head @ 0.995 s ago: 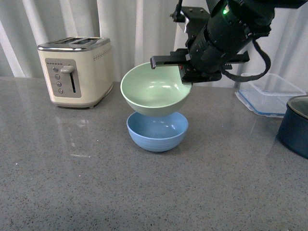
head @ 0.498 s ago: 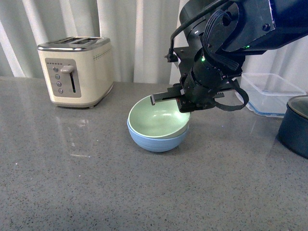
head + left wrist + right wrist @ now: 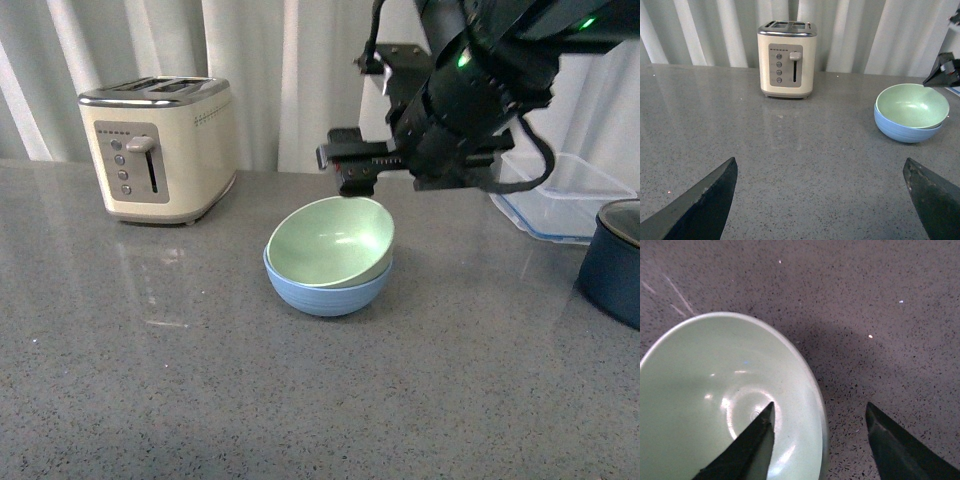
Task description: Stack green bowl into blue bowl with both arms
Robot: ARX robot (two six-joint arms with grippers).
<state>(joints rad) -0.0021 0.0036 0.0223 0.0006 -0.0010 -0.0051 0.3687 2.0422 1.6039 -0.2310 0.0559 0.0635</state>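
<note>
Resting tilted inside blue bowl [image 3: 327, 290]: green bowl [image 3: 330, 241]. Right gripper [image 3: 350, 172] hovering just above rim, fingers apart, gripping nothing. Left gripper [image 3: 820, 197] hanging spread wide, well back from toaster [image 3: 158, 147].

The green bowl [image 3: 331, 240] sits tilted inside the blue bowl [image 3: 327, 287] on the table [image 3: 200, 380]. The toaster [image 3: 158, 148] stands behind and left of the blue bowl; the right gripper [image 3: 350, 172] hangs just above its far rim.

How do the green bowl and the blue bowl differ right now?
The green bowl is pale mint and sits tilted inside, its rim higher at the back right; the blue bowl is sky blue and sits level on the counter. The green one's interior shows; the blue one's is covered. Both look the same size.
</note>
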